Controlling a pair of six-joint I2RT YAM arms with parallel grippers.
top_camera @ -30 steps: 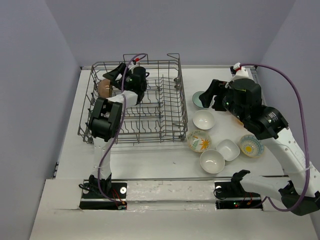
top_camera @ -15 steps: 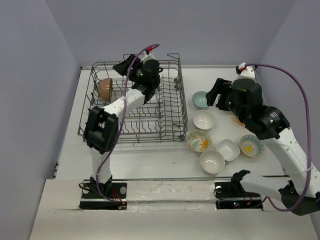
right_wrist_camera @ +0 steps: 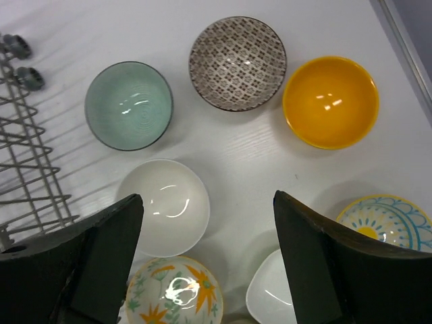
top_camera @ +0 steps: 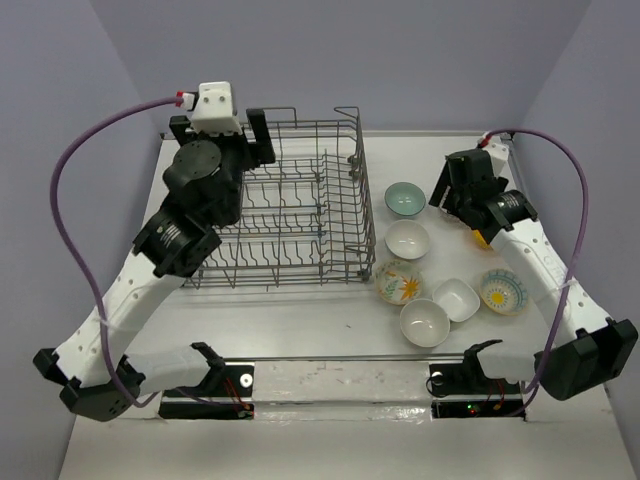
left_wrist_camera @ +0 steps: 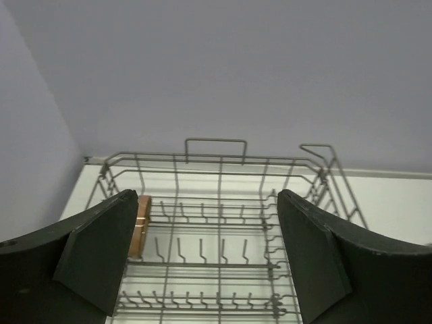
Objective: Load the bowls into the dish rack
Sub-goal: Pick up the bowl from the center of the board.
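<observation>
"Where are the bowls, then?"

"One brown bowl [left_wrist_camera: 142, 226] is in the dish rack [top_camera: 290, 200], at its far left corner. I think it stands on edge between the tines, but only a sliver shows. The others sit on the desk [top_camera: 330, 320] between the rack and the right edge: the teal bowl [right_wrist_camera: 129, 104], patterned bowl [right_wrist_camera: 237, 63] and orange-yellow bowl [right_wrist_camera: 331, 101] toward the far edge, the white bowl [right_wrist_camera: 165, 206] and floral bowl [right_wrist_camera: 174, 293] nearer."

"And the claws?"

"The left claw [left_wrist_camera: 209, 263] hangs over the rack, spread wide, nothing in it. The right claw [right_wrist_camera: 209, 263] hovers above the cluster, wide and empty too."

"How will they handle?"

"Glazed ceramic is stiff, slick, and likely to chip against wire. I'd pinch a rim, one finger inside and one outside, on whichever side faces bare desk."
</observation>
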